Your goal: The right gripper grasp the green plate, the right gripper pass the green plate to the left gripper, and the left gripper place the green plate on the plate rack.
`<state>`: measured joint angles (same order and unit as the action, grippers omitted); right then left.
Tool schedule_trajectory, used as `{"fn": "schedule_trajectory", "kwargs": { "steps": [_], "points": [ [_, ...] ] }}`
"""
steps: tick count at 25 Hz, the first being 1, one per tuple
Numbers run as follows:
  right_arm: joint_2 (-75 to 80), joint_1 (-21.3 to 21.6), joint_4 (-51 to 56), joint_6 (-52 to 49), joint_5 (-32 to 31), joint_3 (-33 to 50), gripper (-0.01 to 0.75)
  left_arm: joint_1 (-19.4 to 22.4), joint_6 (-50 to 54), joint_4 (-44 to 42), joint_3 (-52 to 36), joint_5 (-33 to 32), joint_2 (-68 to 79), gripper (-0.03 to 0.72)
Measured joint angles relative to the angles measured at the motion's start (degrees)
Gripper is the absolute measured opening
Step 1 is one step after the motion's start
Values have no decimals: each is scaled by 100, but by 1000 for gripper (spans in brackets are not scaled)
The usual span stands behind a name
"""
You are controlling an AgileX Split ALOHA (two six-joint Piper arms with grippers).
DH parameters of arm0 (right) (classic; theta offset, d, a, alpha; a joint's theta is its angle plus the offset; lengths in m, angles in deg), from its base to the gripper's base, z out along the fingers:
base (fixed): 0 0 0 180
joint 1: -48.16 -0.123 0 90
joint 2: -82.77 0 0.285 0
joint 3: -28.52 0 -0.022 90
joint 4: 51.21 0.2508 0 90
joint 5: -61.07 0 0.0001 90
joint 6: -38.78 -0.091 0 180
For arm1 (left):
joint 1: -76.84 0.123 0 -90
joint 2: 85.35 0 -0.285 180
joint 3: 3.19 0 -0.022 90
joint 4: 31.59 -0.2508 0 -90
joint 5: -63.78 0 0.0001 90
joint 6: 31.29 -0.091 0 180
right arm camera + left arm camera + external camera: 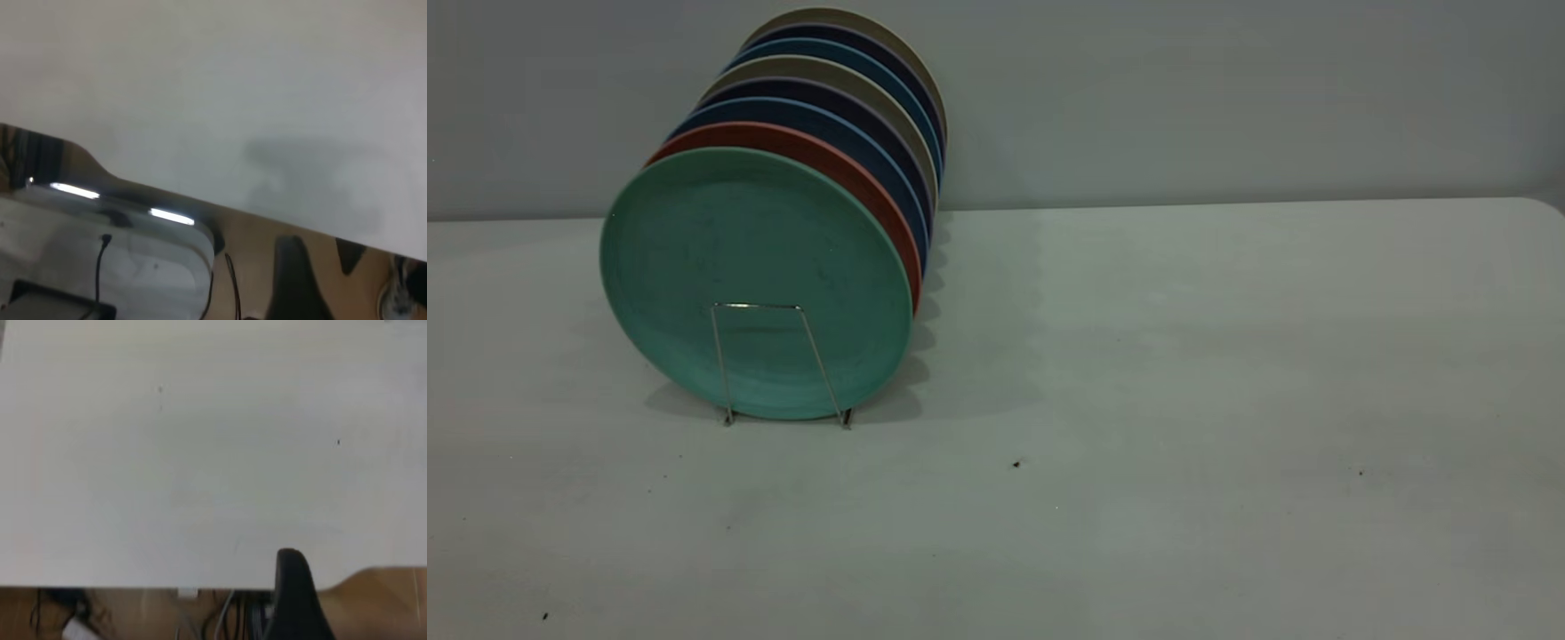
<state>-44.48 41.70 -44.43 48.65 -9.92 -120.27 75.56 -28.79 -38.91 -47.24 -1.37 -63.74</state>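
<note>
Left end effector [297, 600] seen only as one dark finger in the left wrist view, poised over the edge of the table [200, 487]; open or closed cannot be told. Right end effector [297, 283] likewise a single dark finger in the right wrist view, past the table edge, over brown floor; grip state cannot be told. Neither arm visible in the exterior view, nothing held in either wrist view.

Green plate [756, 280] standing on edge toward the far left corner of the table, front of a row of upright plates, its face turned to the near edge. Plate rack [769, 307] showing as a thin wire trapezoid loop standing in front of the plate's lower half, feet on the table. Directly behind and touching or nearly so, a salmon-pink plate [818, 153], then navy-blue plates [831, 124] and beige plates [845, 76] receding toward the far edge. Small dark specks [1016, 464] scattered near the table's middle and near edge
</note>
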Motion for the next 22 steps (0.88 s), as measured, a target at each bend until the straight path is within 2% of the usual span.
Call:
{"fn": "schedule_trajectory", "kwargs": {
  "steps": [7, 14, 22],
  "points": [
    [-1348, 0, 17, 65, -8, 118, 513, 0, 66, 196, -474, 99, -979, 526],
    [-2289, 0, 26, 69, -8, 118, 513, -103, -286, 732, -532, 78, -1051, 526],
    [-2929, 0, 141, 69, -8, 150, 513, -113, -389, 796, -532, 73, -1051, 526]
  ]
}}
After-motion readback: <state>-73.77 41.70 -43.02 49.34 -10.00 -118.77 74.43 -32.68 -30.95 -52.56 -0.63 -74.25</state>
